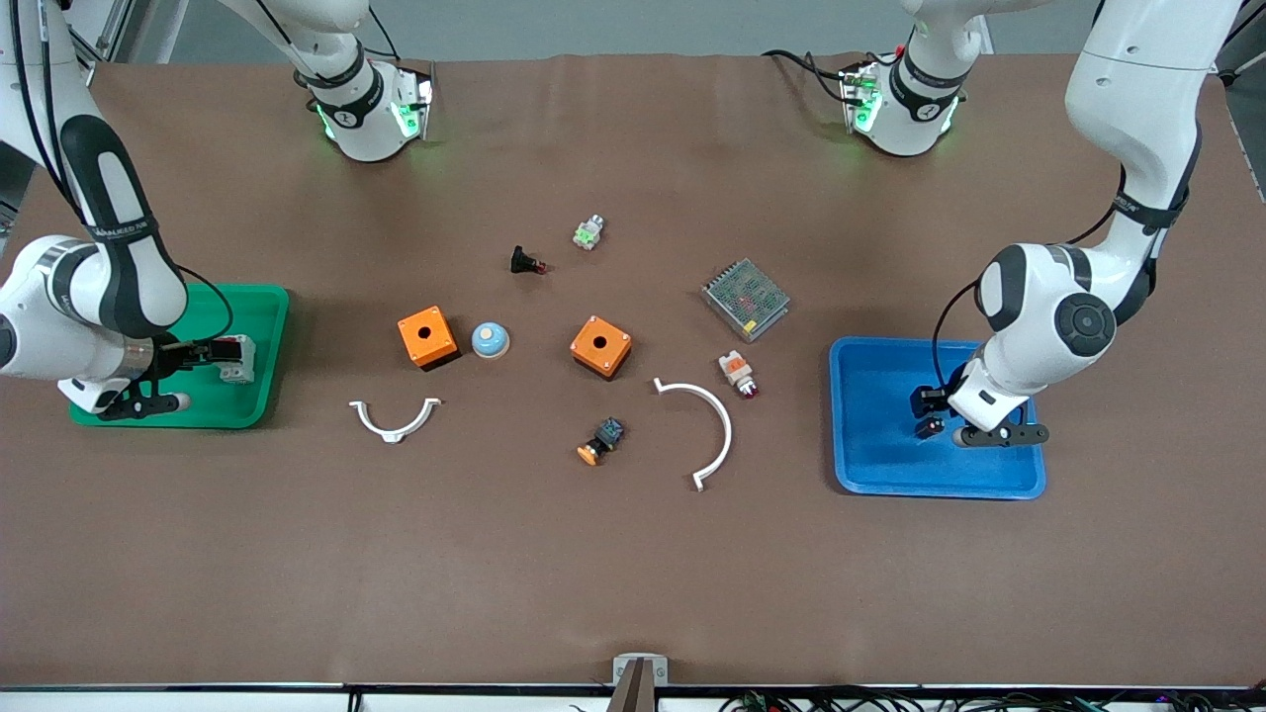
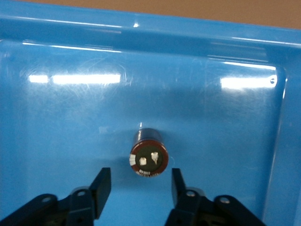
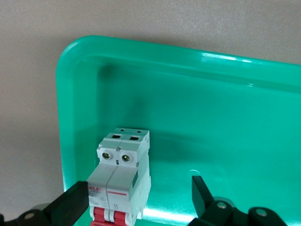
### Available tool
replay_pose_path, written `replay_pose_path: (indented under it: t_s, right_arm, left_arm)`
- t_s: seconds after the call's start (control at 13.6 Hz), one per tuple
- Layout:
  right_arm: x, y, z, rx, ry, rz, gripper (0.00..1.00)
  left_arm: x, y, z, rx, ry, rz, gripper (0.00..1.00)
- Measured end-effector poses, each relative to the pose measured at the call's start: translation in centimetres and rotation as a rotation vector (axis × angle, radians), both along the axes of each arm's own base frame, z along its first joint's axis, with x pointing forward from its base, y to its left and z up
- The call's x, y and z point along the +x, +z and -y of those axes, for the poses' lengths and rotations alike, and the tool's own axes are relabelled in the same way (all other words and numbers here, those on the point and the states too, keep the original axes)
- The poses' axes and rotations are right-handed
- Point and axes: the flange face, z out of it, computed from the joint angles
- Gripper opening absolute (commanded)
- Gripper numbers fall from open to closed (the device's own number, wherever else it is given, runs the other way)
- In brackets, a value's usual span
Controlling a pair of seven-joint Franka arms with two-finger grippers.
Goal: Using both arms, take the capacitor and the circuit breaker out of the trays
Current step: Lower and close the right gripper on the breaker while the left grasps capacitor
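The capacitor (image 2: 149, 157), a small black cylinder, lies on the floor of the blue tray (image 2: 70, 117), just ahead of my open left gripper (image 2: 139, 188); neither finger touches it. In the front view the left gripper (image 1: 927, 413) is low over the blue tray (image 1: 870, 465). The white breaker (image 3: 120, 183) with red levers stands in the green tray (image 3: 225, 117), between the spread fingers of my right gripper (image 3: 136, 202). It is against one finger, with a wide gap to the other. The front view shows the right gripper (image 1: 223, 354) and breaker (image 1: 240, 360) in the green tray (image 1: 252, 297).
Between the trays lie two orange boxes (image 1: 427, 336) (image 1: 600, 346), a blue-white dome (image 1: 490, 340), two white curved pieces (image 1: 394, 420) (image 1: 707, 425), a mesh-topped metal box (image 1: 746, 298), a white-and-orange indicator (image 1: 737, 372), a black-blue switch (image 1: 601, 441), a black red-tipped part (image 1: 525, 262) and a small green-white part (image 1: 588, 232).
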Motion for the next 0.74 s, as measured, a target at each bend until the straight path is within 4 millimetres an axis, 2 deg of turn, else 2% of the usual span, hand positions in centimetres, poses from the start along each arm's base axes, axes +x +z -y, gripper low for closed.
replay_pose_path:
  t_s: [0.52,0.74]
  right_arm:
    - [1.1,0.7,-2.4,0.01,-0.065,-0.017,0.98]
    - [1.2,0.8,-2.5,0.008,-0.071,-0.02,0.98]
  left_arm:
    - [0.7,-0.6,0.0,-0.005,0.003,0.002,0.45]
    - [1.1,-0.7,0.0,-0.006,0.004,0.006,0.44]
